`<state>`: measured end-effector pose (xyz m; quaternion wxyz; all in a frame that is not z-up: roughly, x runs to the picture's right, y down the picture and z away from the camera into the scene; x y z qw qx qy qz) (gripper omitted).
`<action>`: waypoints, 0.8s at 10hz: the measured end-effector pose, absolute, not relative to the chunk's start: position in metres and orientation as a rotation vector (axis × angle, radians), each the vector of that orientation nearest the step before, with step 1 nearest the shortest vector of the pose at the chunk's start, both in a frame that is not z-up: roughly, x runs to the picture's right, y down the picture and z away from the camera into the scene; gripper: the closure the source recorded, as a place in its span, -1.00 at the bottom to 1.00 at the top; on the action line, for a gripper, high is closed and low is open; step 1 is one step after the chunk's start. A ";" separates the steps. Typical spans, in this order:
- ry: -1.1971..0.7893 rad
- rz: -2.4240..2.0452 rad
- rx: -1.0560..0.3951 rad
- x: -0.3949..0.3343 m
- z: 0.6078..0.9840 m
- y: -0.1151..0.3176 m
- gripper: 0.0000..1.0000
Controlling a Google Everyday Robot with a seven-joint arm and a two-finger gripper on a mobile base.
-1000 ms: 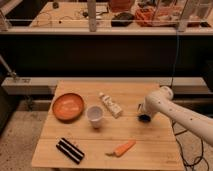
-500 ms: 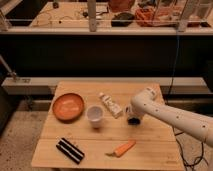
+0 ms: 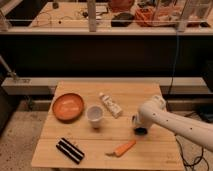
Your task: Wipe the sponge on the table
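Where the white arm [image 3: 176, 123] ends, low over the right half of the table [image 3: 90, 137], we enter the gripper [image 3: 139, 127]: it is down at the planks, just right of the table's middle, and it has hold of the sponge, though we cannot tell how far open it is. Next entry, the sponge [image 3: 141, 132]: a small dark mass directly under the gripper, touching the wood and not cleanly separable from the gripper's own dark end. We see no other dark blue block on the top. Also on the table we list:

- an orange bowl [image 3: 68, 106] toward the view's left
- a white cup [image 3: 95, 114] just beside the bowl
- a white tube [image 3: 110, 105] lying slantwise behind the cup, near the gripper
- a carrot [image 3: 123, 148] at the front, near the gripper
- a striped block [image 3: 70, 150] at the front left, well apart

Behind stands a cluttered workbench [image 3: 75, 17]. Step in hand, as we judge it: the gripper is at the sponge with the sponge on the wood. That fits a wiping stroke across the planks. The next move calls for the sponge to lie flat and pressed to the table. Any sweep needs to run over bare wood, since the tube and carrot sit close on two sides.
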<state>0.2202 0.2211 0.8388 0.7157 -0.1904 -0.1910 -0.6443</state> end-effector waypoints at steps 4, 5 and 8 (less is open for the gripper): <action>-0.350 -1.288 -0.430 0.285 0.825 0.232 1.00; -0.326 -1.265 -0.423 0.295 0.824 0.227 1.00; -0.287 -1.241 -0.390 0.303 0.838 0.197 1.00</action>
